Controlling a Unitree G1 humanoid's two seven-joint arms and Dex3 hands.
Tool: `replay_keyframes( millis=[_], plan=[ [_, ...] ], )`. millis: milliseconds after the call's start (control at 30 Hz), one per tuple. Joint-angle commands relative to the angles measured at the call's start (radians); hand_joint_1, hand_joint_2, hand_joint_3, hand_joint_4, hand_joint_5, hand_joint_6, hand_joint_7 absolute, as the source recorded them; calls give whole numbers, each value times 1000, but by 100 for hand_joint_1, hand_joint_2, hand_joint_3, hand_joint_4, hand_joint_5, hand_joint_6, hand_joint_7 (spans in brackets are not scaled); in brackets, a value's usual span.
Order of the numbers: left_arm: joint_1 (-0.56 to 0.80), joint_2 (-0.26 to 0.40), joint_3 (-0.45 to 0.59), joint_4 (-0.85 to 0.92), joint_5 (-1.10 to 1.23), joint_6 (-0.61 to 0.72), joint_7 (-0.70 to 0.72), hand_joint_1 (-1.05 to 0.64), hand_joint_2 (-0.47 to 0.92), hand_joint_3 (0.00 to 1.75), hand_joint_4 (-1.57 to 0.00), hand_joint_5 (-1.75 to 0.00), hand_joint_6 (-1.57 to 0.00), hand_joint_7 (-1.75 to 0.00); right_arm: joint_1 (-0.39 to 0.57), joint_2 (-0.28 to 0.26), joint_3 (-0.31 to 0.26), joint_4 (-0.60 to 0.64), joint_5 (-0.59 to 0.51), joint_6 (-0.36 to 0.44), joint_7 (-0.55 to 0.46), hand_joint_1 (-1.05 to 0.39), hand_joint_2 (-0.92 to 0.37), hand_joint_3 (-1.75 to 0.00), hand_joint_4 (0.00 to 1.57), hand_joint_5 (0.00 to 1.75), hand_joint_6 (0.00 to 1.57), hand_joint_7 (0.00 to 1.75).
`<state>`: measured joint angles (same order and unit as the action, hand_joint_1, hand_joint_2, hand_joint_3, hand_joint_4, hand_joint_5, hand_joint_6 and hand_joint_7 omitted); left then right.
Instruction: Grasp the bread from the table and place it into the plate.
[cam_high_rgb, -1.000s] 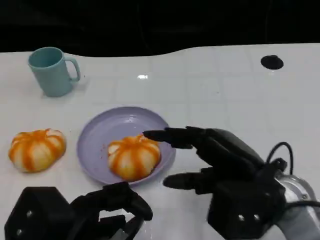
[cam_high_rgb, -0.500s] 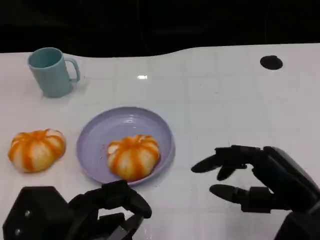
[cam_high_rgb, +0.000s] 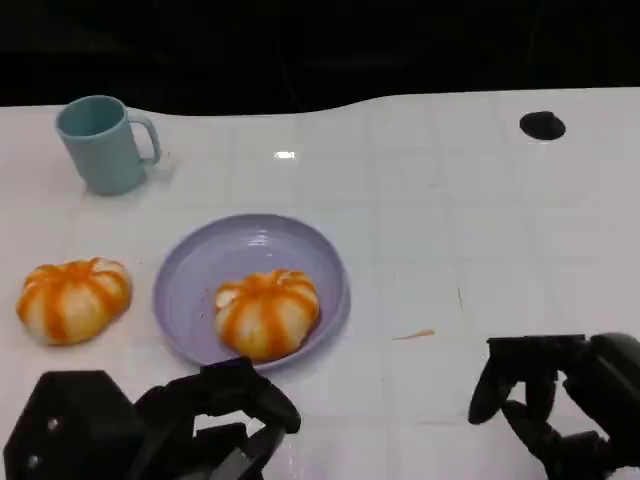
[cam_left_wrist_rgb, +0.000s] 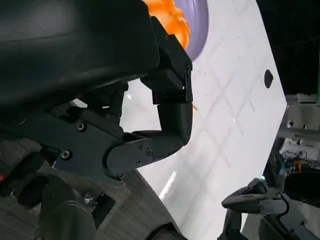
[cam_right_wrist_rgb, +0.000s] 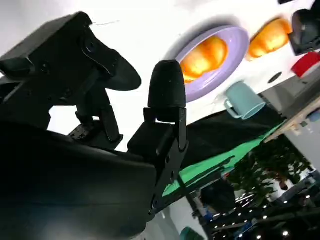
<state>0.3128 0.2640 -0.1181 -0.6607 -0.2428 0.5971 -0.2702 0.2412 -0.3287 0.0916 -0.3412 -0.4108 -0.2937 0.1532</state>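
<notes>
One bread (cam_high_rgb: 267, 313) already sits in the purple plate (cam_high_rgb: 200, 262), and your right hand (cam_high_rgb: 560, 400) hangs low at the near right edge of the table, fingers nearly closed and holding nothing. A second bread (cam_high_rgb: 73, 299) lies on the table just left of the plate, so the placing step looks done for one piece. If that other one is wanted, your left hand (cam_high_rgb: 150, 430), fingers curled and holding nothing, is nearest; you need to spread it and reach forward over the bread.
</notes>
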Motion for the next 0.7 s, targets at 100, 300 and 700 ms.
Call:
replay_keyframes(
  millis=[100,300,700],
  plan=[
    [3,10,15,9,-10,-10,-12,-32,90,60,-67,-175,-61,-144,31,21,-15,24,-45,-10,-87,0,-24,-144,90,172,86,137],
    [8,13,16,18,-6,-24,-19,-32,90,60,-68,-175,-61,-144,25,20,-5,73,-78,-31,-133,0,-23,-144,90,174,85,139],
    [23,20,39,30,-9,-45,-34,-32,90,59,-67,-175,-62,-144,6,28,20,126,-105,-50,-162,-1,-24,-136,91,166,87,131]
  ],
)
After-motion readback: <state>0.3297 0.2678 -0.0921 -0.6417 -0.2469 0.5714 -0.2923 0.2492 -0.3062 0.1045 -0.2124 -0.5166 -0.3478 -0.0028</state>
